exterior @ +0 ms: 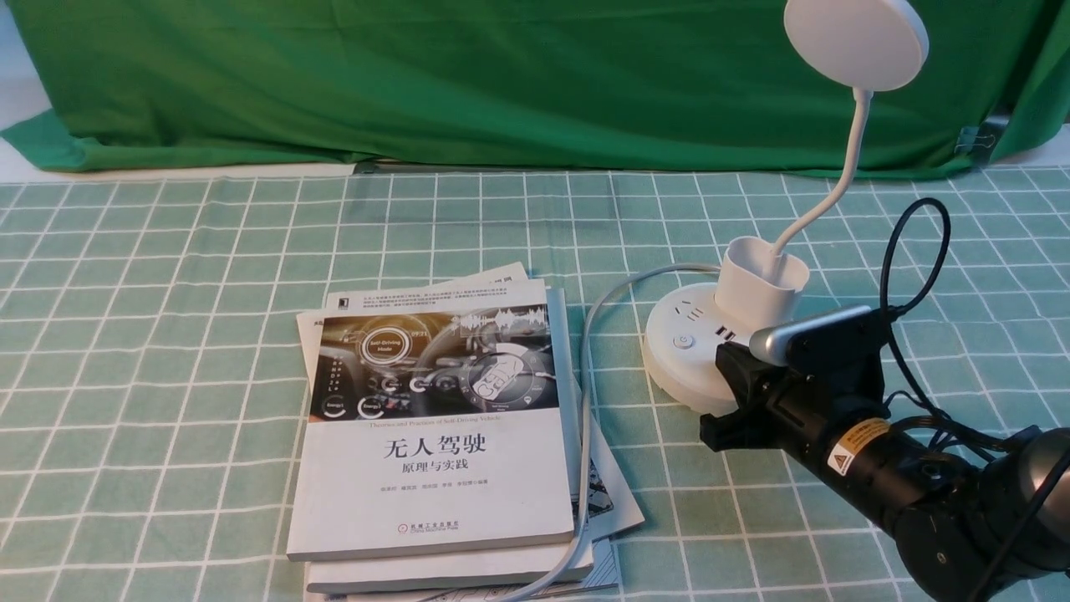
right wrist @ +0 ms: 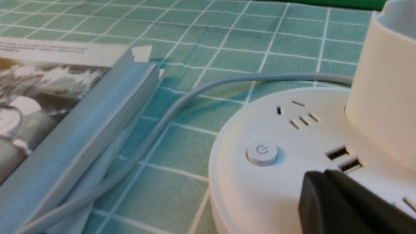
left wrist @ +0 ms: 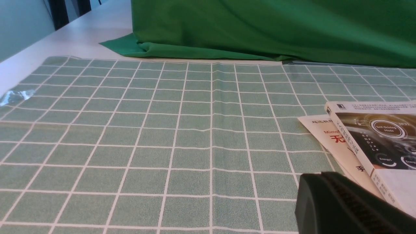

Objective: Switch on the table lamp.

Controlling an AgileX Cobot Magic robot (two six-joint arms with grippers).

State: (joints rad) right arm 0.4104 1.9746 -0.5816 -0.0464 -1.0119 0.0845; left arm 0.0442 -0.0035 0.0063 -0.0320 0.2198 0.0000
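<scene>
The table lamp (exterior: 761, 284) stands at the right: white disc head (exterior: 857, 42), thin neck, cup holder, and round base (exterior: 681, 372) with sockets. On the base, a round power button (exterior: 684, 341) (right wrist: 262, 152) sits left of two slot sockets (right wrist: 344, 159). My right gripper (exterior: 729, 361) (right wrist: 317, 178) is shut and empty. Its tip hangs just over the base's near side, close to the slot sockets and a little right of the button. My left gripper (left wrist: 320, 178) shows only in the left wrist view, shut, well above the cloth by the books' far left corner.
A stack of books (exterior: 435, 418) (left wrist: 373, 136) lies left of the lamp. The lamp's grey cord (exterior: 585, 376) (right wrist: 156, 130) runs along the stack's right edge. Green cloth (exterior: 501, 84) hangs at the back. A black cable loop (exterior: 915, 251) rises behind my right wrist.
</scene>
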